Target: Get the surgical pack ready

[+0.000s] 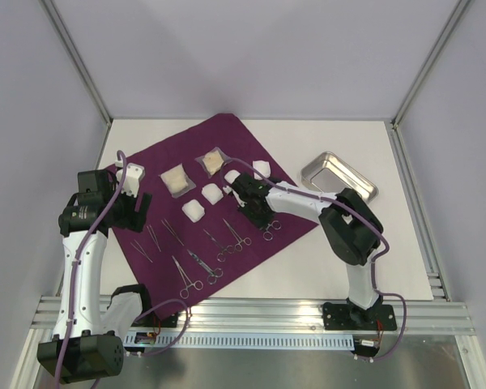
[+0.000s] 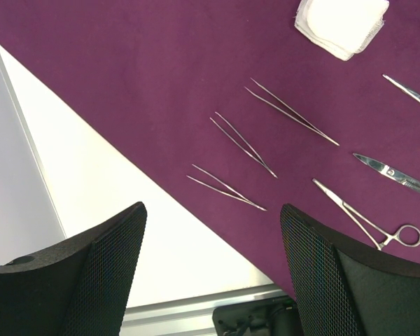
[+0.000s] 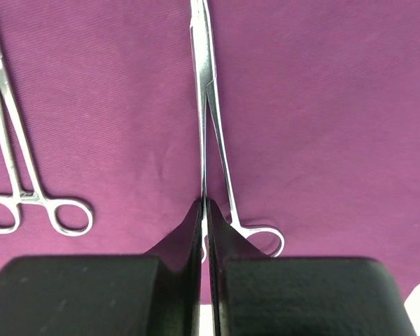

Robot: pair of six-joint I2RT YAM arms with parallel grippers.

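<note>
1. Two fingers of the right pincer [image 3: 204,210] are pressed together, nipping one thin shank of a forceps [image 3: 204,105] just above its rings.
2. That forceps lies flat on the cloth [image 3: 322,105] with its tips pointing away from the pincer. One ring shows beside the right finger; the other is hidden behind the fingers.
3. A second forceps [image 3: 14,154] lies to its left, apart and roughly parallel, with both rings in view.
4. From above, the right pincer sits low over the right half of the cloth, its arm reaching in from the right. More ringed instruments lie in a row toward the cloth's near corner.
5. The left pincer [image 2: 211,210] stands wide and holds nothing. It is above the cloth's left edge, where purple meets the white bench [image 2: 91,175].
6. Three tweezers [image 2: 241,143] lie side by side on the cloth ahead of its fingers, apart from one another.
7. Gauze pads [image 1: 193,210] sit near the middle of the cloth, just beside the right pincer. Two tan packets [image 1: 176,180] lie beyond them, toward the far corner.
8. The tray [image 1: 338,174] stands on the bare bench to the right of the cloth, not touching it and apart from both pincers.
</note>
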